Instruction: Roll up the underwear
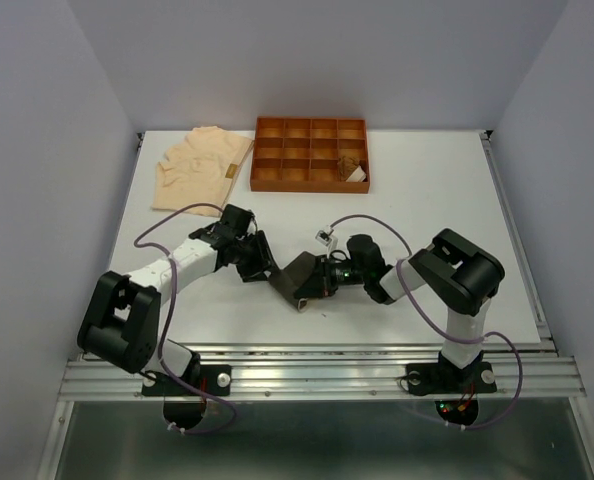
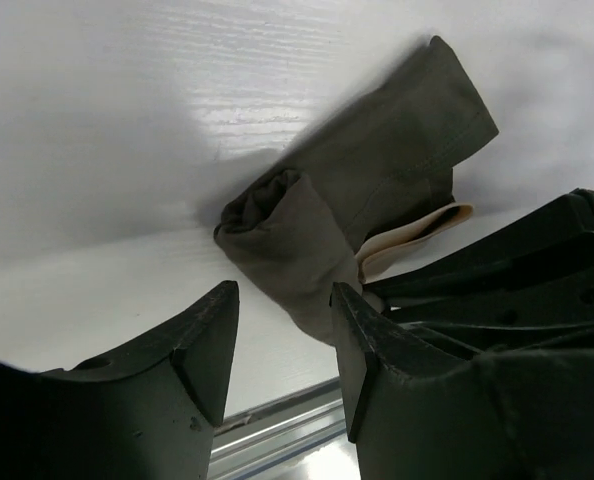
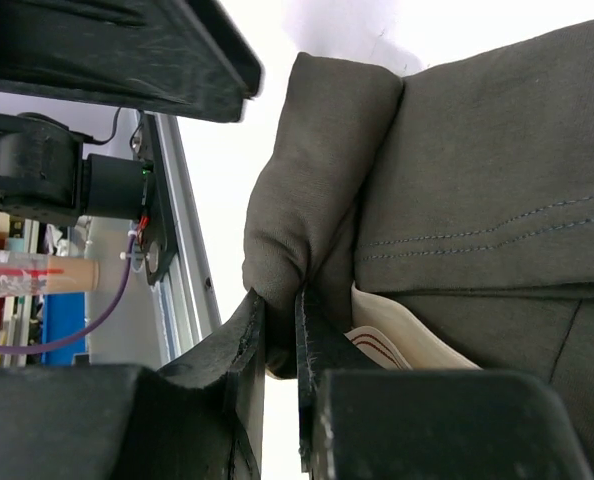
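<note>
The dark grey underwear lies partly rolled on the table between my two grippers. In the left wrist view its rolled end lies just beyond my open left gripper, below the right finger, with nothing clamped. A cream band sticks out of the roll. My right gripper is shut on a fold of the dark fabric at the roll's end. The pale peach underwear lies flat at the back left. A rust-brown rolled piece with a white label sits in the tray.
The orange-brown grid tray stands at the back centre. The table's metal front rail runs in front of the grippers. The two arms meet near the table's middle front, with cables looping over them.
</note>
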`<control>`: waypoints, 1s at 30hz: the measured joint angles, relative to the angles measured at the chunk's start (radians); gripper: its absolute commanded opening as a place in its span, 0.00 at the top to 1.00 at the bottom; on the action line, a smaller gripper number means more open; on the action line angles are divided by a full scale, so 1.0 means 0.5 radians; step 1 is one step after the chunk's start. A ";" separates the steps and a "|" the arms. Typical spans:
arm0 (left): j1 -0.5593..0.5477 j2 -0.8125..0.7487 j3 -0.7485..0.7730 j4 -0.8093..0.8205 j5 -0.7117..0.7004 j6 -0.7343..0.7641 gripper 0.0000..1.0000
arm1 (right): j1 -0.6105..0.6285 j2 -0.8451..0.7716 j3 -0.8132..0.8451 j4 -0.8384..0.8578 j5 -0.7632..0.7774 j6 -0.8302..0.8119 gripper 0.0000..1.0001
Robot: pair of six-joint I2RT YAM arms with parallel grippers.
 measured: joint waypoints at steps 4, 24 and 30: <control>-0.022 0.114 -0.005 0.143 0.051 -0.038 0.47 | 0.000 0.000 -0.040 0.073 0.011 0.001 0.91; -0.252 0.426 0.207 0.084 -0.108 -0.003 1.00 | 0.000 -0.015 -0.043 0.056 0.067 -0.017 0.75; -0.362 0.472 0.359 -0.140 -0.346 0.036 1.00 | 0.006 -0.171 0.008 -0.282 0.162 -0.238 0.39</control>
